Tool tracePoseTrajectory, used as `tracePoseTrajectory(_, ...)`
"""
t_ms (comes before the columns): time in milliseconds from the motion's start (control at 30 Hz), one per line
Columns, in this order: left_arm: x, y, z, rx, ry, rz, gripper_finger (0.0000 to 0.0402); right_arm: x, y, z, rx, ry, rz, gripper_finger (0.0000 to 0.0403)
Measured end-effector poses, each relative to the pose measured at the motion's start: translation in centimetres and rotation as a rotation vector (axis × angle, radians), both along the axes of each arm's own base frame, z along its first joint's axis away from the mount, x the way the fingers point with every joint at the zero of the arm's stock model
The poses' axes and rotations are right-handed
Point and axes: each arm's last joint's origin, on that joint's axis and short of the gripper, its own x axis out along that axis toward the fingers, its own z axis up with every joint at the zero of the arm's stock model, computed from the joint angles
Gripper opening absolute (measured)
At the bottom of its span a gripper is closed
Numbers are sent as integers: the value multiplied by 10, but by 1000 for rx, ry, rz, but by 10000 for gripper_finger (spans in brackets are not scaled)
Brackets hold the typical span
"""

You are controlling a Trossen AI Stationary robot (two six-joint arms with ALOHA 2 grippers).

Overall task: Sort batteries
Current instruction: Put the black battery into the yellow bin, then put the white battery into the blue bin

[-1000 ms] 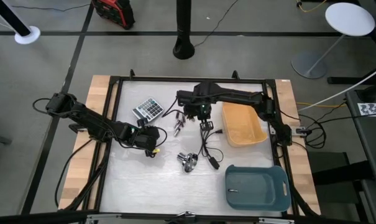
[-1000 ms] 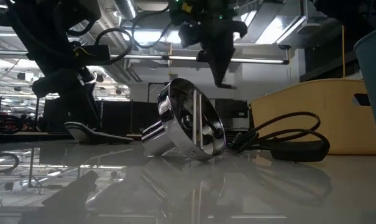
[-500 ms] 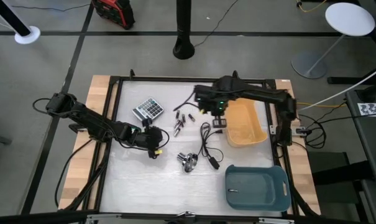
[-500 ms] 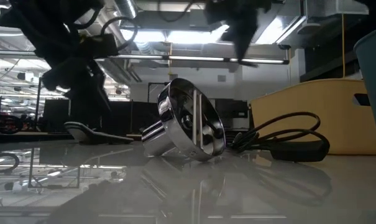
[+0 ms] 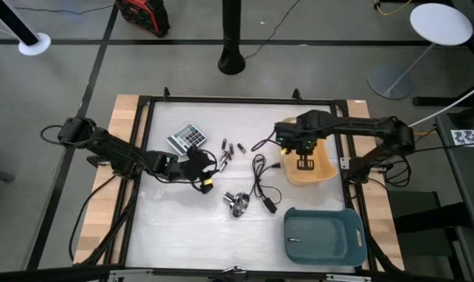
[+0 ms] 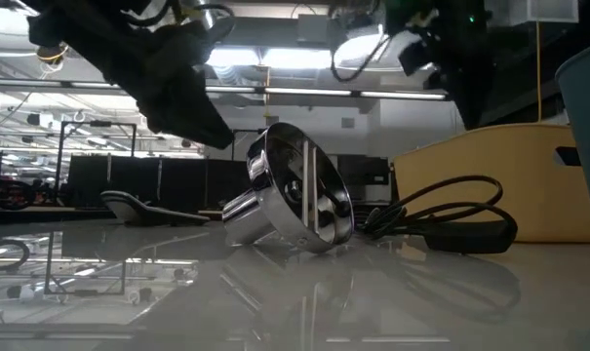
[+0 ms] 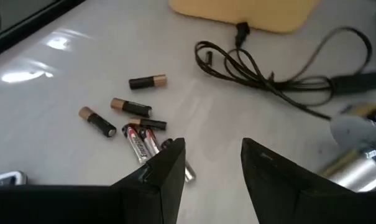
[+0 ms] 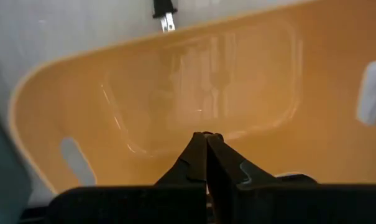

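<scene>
While the left tool (image 5: 209,174) hangs low over the white worktop (image 5: 182,227) with its fingers (image 7: 166,171) standing apart and nothing between them, the calculator (image 5: 186,137) lies just behind it. The batteries (image 5: 229,153) lie loose in a small cluster just ahead of that tool, several dark with copper-coloured ends, two with red labels nearest its fingertips, as the left wrist view shows. Further right sit the shiny metal knob (image 5: 237,203) and the black coiled cable (image 5: 260,178), its plug (image 8: 165,16) close beside the yellow tray (image 5: 324,168). The right tool (image 5: 303,162) hangs over that tray, its fingers pressed together and holding a dark battery. The blue-grey bin (image 5: 346,249) stands at the near right corner
</scene>
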Motion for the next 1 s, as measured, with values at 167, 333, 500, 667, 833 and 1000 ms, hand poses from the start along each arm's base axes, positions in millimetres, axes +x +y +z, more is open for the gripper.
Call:
tracePoseTrajectory(167,6,3,-10,-44,-1,51,148,-6,0,-21,-25,32,1,1)
tracePoseTrajectory(333,15,2,-30,-82,17,83,148,-9,-2,-39,-117,60,5,20)
tracePoseTrajectory(500,24,0,-49,-84,38,78,148,-11,-3,-48,-149,79,2,77)
tracePoseTrajectory(667,28,-1,-67,-76,81,83,148,-11,-3,-49,-152,72,-20,137)
tracePoseTrajectory(833,29,1,-80,-60,118,96,148,-10,-3,-49,-152,61,-22,168)
tracePoseTrajectory(1000,31,7,-87,-53,135,123,148,-10,-3,-49,-152,58,-23,176)
